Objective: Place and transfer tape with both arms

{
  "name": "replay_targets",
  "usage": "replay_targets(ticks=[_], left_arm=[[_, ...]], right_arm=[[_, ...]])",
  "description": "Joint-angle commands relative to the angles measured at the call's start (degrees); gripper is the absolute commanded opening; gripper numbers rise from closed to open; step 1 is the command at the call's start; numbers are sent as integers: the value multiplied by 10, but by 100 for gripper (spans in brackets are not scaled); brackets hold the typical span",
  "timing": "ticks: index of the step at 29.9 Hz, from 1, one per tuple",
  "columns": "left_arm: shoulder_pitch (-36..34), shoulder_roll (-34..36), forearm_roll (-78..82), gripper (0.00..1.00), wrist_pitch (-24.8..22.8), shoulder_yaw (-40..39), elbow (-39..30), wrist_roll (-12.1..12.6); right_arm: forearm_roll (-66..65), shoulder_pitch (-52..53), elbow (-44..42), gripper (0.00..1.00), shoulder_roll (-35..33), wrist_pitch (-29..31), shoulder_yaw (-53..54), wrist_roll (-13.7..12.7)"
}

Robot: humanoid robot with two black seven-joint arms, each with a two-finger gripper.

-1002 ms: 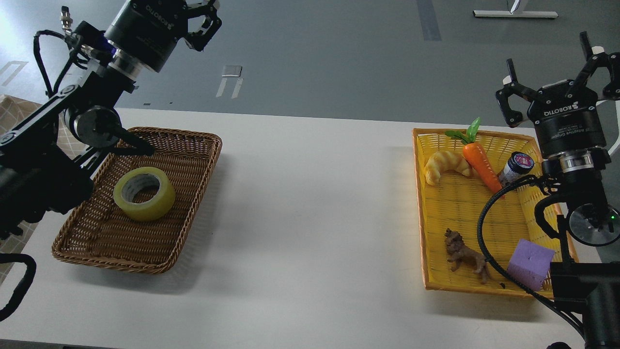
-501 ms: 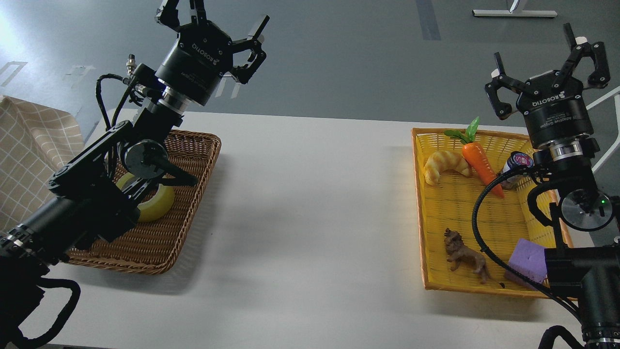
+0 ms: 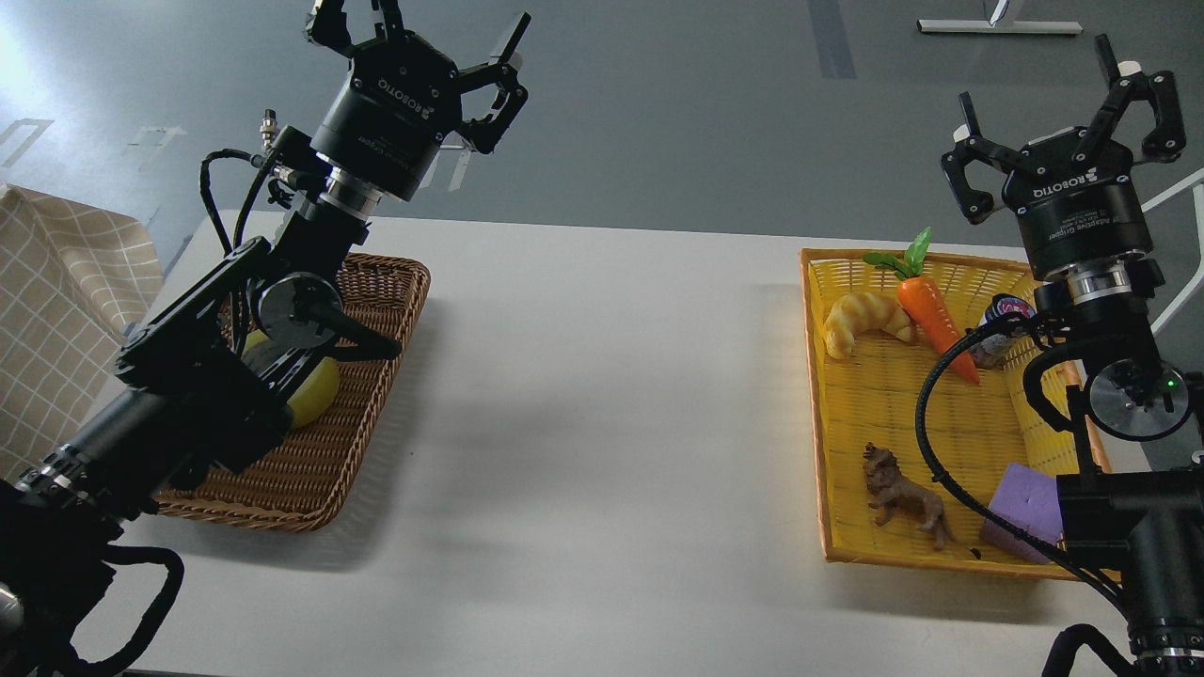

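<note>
The yellow tape [image 3: 315, 400] lies in the brown wicker basket [image 3: 376, 376] at the left. My left arm covers most of it, so only a yellow edge shows. My left gripper [image 3: 414, 33] is open and empty, raised high above the basket's far edge, pointing up and away. My right gripper [image 3: 1058, 89] is open and empty, raised above the far right corner of the yellow basket [image 3: 816, 376].
The yellow basket holds a toy croissant [image 3: 865, 320], a carrot [image 3: 931, 320], a small jar [image 3: 1002, 315], a brown toy lion [image 3: 903, 494] and a purple block [image 3: 1021, 512]. A checked cloth [image 3: 56, 301] lies at the far left. White table [image 3: 611, 423] lies between the baskets.
My left arm swung right and forward over the brown basket, now hiding most of the tape. My right gripper shifted slightly left. Both grippers stayed open.
</note>
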Motion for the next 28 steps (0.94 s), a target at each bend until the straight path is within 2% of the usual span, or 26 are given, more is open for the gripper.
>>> replay_targets(ticks=[1, 28], left_arm=[[5, -7, -1, 98, 0, 0, 6, 0], [30, -8, -7, 98, 0, -17, 15, 1]], right_arm=[[-2, 0, -2, 100, 0, 0, 0, 0], [-3, 3, -2, 100, 4, 0, -16, 0]])
